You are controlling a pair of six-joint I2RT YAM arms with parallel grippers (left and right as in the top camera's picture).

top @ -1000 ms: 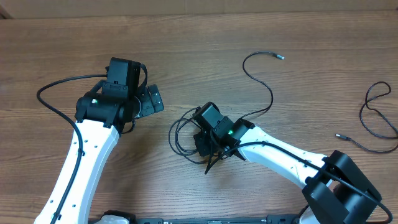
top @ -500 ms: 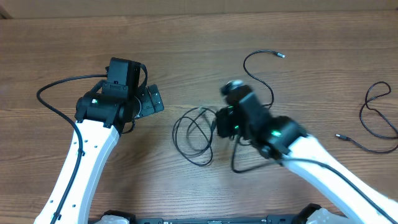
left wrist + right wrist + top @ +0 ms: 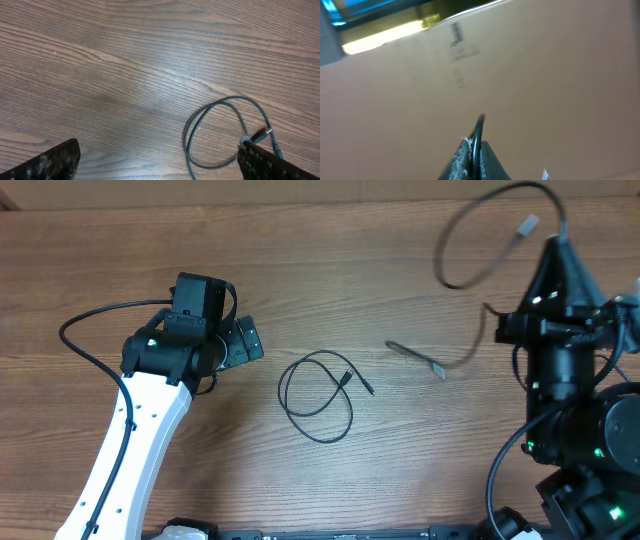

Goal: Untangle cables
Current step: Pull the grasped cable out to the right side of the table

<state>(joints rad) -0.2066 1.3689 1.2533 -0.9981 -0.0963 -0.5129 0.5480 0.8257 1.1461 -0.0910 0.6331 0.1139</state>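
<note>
One thin black cable [image 3: 318,396] lies as a loose loop at the table's middle, its plug end [image 3: 346,377] pointing right. In the left wrist view that same cable [image 3: 189,134] lies just inside the right fingertip [image 3: 272,164]. My left gripper [image 3: 243,340] [image 3: 160,167] rests open left of the loop, nothing between its fingers. Raised high at the right, my right gripper [image 3: 557,243] [image 3: 478,150] is shut on a second cable [image 3: 479,131]. This cable arcs up to a silvery plug [image 3: 527,225], and its other end [image 3: 414,356] hangs over the table.
The left arm's thicker black wire [image 3: 82,326] loops out over the table at the far left. A brown cardboard wall [image 3: 545,75] fills the right wrist view. The raised right arm [image 3: 565,410] covers the table's right side from above.
My right arm has swung up and to the right with one cable, pulling it out of the tangle. The other cable stays as a single loop. The left arm has not moved.
</note>
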